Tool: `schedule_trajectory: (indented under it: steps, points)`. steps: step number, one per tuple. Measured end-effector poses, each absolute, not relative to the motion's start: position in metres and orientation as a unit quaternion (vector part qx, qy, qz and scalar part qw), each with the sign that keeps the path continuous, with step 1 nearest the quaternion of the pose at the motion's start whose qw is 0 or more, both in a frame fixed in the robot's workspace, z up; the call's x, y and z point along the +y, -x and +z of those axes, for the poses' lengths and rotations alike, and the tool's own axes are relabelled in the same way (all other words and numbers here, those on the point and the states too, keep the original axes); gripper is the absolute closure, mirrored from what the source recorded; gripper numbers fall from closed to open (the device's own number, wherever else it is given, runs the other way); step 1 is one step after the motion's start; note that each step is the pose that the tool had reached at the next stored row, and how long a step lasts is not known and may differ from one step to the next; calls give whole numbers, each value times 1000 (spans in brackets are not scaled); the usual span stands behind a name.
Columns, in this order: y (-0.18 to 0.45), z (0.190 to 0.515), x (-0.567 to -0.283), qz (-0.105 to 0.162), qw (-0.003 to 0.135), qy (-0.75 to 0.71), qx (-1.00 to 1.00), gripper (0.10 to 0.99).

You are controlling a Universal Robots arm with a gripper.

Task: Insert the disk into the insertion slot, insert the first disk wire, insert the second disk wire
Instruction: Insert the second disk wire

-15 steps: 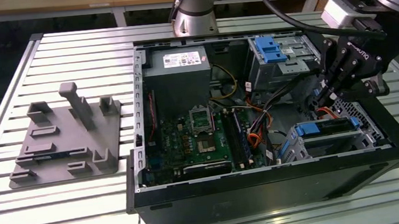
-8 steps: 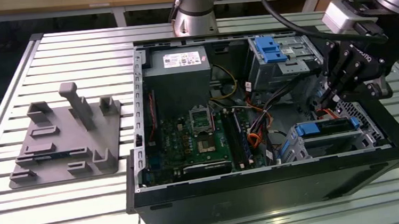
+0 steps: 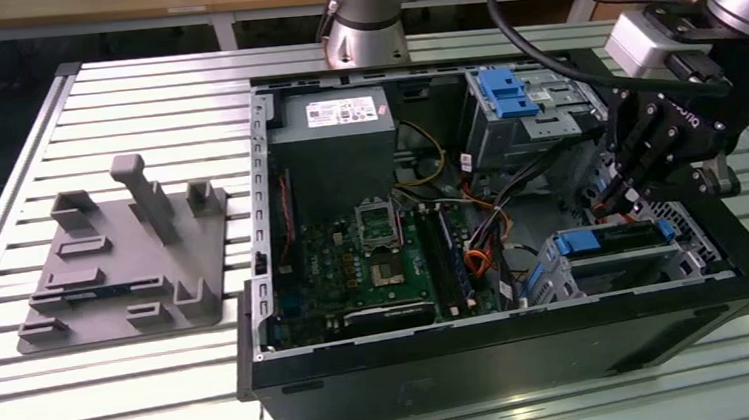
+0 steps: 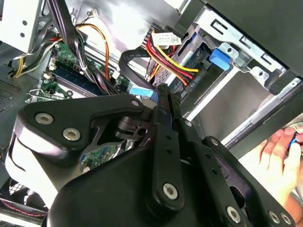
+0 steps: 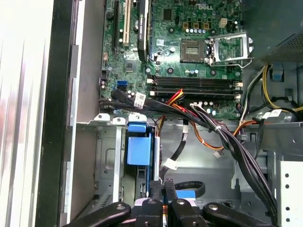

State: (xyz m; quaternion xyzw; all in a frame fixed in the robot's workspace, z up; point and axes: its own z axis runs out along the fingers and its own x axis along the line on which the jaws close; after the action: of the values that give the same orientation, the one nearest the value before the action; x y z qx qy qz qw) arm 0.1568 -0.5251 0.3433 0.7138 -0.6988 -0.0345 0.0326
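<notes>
I work inside the open computer case (image 3: 494, 361), and my gripper (image 3: 622, 201) hangs low on the exterior view's right side, just above the small metal cage (image 3: 679, 256). The disk (image 3: 612, 239) already sits in this cage, with its blue frame at the mouth. So I judge the disk step as done, and the step in hand is a wire.

In the second wrist view the fingers (image 4: 163, 123) are pressed together, and a small light-blue plastic tab of the case shows behind their tips. I think they pinch the wire's plug, but I cannot see the contact for sure. In the first wrist view the fingertips (image 5: 163, 189) point down beside the blue carrier tab (image 5: 139, 149).

To do this step well, I believe the plug must stay square to the disk's socket and go in straight, with slow and gentle pressure. A tilted plug could jam or bend.

Around it the space is tight. A bundle of red, yellow and black cables (image 4: 165, 59) crosses just beside the cage, and a thick black bundle (image 5: 236, 146) runs over the motherboard (image 5: 189, 52). These could catch on the fingers. A taller cage with a blue latch (image 3: 506, 94) stands further back. A person's hand (image 4: 279, 156) is near the case edge, so I am careful.
</notes>
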Motion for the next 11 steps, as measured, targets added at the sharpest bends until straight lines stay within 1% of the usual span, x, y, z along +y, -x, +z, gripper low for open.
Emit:
schedule_trajectory:
  steps: [11]
  points:
    - [-159, 343, -531, -35, 32, -712, -700, 941]
